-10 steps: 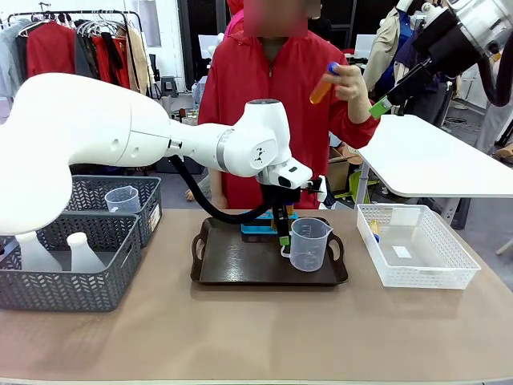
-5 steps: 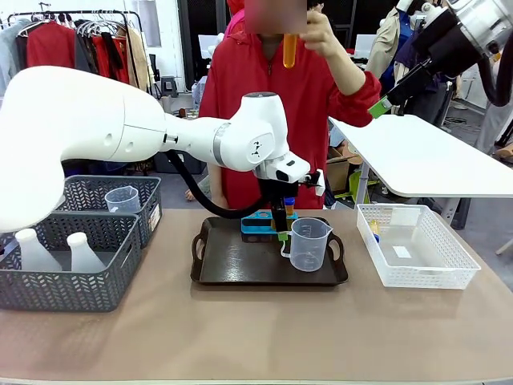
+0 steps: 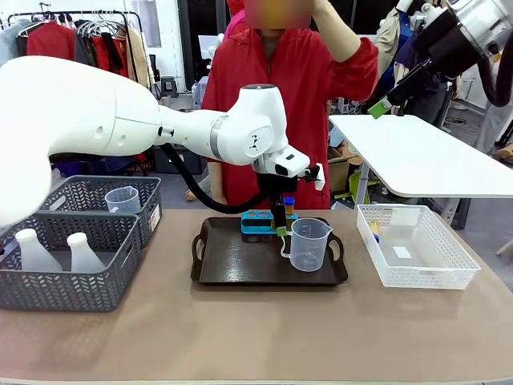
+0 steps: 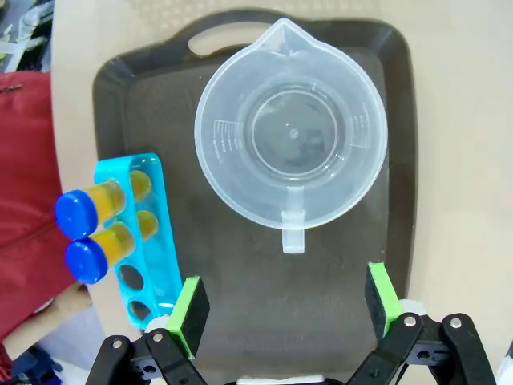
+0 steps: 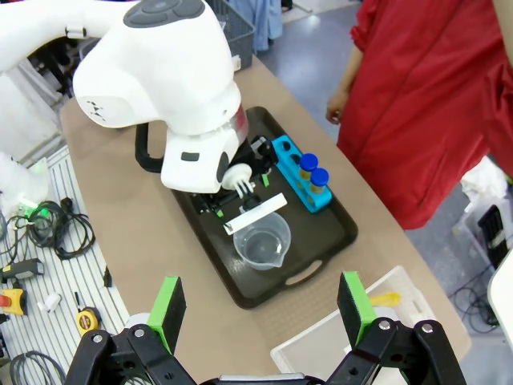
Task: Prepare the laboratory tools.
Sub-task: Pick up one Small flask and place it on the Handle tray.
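My left gripper [image 3: 280, 224] hangs open over the dark tray [image 3: 232, 265], holding nothing; in the left wrist view the left gripper [image 4: 286, 301] has its green pads [image 4: 192, 305] spread wide. Just ahead of it stands the clear handled beaker [image 4: 290, 152] [image 3: 309, 245]. Beside it a blue rack [image 4: 140, 233] [image 3: 260, 223] holds two blue-capped tubes of orange liquid [image 4: 88, 241]. My right gripper [image 5: 260, 303] is open and empty, raised high at the right [image 3: 381, 106]. Two white flasks [image 3: 56, 250] stand in the front grey basket.
A person in red stands behind the tray with one arm [image 3: 345, 40] raised to head height. Another beaker [image 3: 122, 199] sits in the rear grey basket [image 3: 144, 192]. A white mesh basket [image 3: 417, 257] at the right holds a small tube [image 3: 373, 229]. A white side table [image 3: 425, 160] stands beyond.
My left gripper opened and rose a little from the clear beaker's handle, leaving the beaker standing on the tray. The person's hand carried an orange tube up to head height.
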Robot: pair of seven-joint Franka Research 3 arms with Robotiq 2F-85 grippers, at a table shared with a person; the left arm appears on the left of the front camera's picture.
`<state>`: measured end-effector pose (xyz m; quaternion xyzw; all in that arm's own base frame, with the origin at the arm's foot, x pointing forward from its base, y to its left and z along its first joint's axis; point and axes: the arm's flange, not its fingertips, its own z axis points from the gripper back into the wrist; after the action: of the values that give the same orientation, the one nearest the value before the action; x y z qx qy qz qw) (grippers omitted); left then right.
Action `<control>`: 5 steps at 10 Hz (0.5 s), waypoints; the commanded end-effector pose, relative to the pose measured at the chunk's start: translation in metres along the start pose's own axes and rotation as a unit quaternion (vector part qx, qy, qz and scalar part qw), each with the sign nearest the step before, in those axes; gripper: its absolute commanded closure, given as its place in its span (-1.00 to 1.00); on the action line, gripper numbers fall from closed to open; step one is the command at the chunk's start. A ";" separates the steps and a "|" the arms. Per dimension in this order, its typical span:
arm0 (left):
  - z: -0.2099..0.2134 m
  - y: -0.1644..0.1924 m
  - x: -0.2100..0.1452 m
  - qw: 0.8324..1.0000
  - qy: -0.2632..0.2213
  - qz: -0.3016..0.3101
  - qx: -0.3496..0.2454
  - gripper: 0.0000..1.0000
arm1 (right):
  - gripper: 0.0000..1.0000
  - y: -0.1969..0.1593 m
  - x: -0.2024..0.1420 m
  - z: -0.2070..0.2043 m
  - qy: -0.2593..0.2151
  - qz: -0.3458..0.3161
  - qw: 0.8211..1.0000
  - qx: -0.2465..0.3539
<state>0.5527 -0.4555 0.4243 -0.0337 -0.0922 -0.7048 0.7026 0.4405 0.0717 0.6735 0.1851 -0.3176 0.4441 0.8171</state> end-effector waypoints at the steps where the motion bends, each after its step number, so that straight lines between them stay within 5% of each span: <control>1: 0.028 -0.012 -0.015 1.000 0.004 0.014 0.003 -1.00 | -1.00 -0.001 0.000 0.001 -0.003 0.003 1.000 0.002; 5: 0.106 -0.016 -0.061 0.997 0.009 0.078 -0.010 -1.00 | -1.00 -0.001 0.000 0.001 -0.003 0.003 1.000 0.002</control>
<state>0.5439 -0.3982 0.5098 -0.0391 -0.0787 -0.6646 0.7421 0.4405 0.0715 0.6735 0.1851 -0.3176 0.4440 0.8172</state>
